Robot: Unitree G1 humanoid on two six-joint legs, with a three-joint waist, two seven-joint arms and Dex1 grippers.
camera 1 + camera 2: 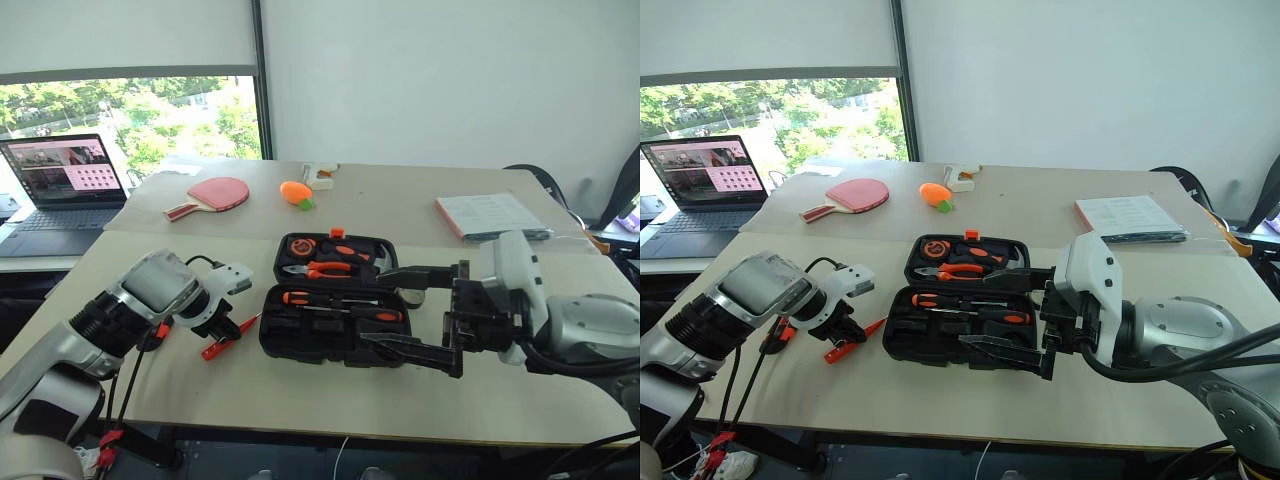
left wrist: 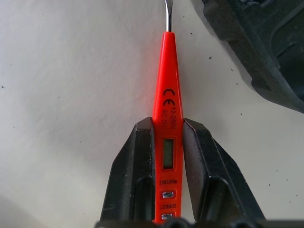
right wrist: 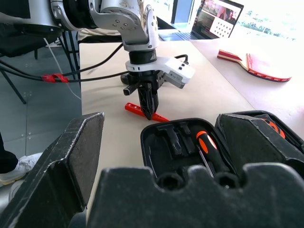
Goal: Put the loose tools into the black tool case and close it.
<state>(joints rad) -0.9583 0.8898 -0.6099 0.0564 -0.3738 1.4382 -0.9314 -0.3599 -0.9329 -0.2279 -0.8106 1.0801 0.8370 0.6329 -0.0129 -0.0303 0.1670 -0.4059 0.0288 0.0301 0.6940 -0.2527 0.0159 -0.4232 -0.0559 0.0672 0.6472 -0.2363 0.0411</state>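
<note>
Currently the left end effector [image 2: 167,156] points steeply down at the beige counter [image 1: 330,400], its two black fingers [image 2: 135,166] pressed against both flanks of the slim all-orange plastic tester screwdriver [image 2: 167,118], which lies flat on the counter just beside the case's left wall, at about 9 o'clock from it. The black moulded plastic hinged tool case [image 1: 335,300] sits open at counter centre; orange-and-black handled screwdrivers [image 1: 340,305] lie in the near tray, pliers and a round tape measure in the far half. The right end effector [image 1: 420,320] hovers level at 3 o'clock of the case, fingers spread wide apart, holding nothing. Judgement: grasp step for a loose tool. Risks: the grip sits near the tail of the screwdriver, so on lifting the long shaft end may droop or pivot between the pads; the smooth narrow body could slip out. If carried tilted, the tip could catch the case rim and miss its recess, blocking lid closure later.
</note>
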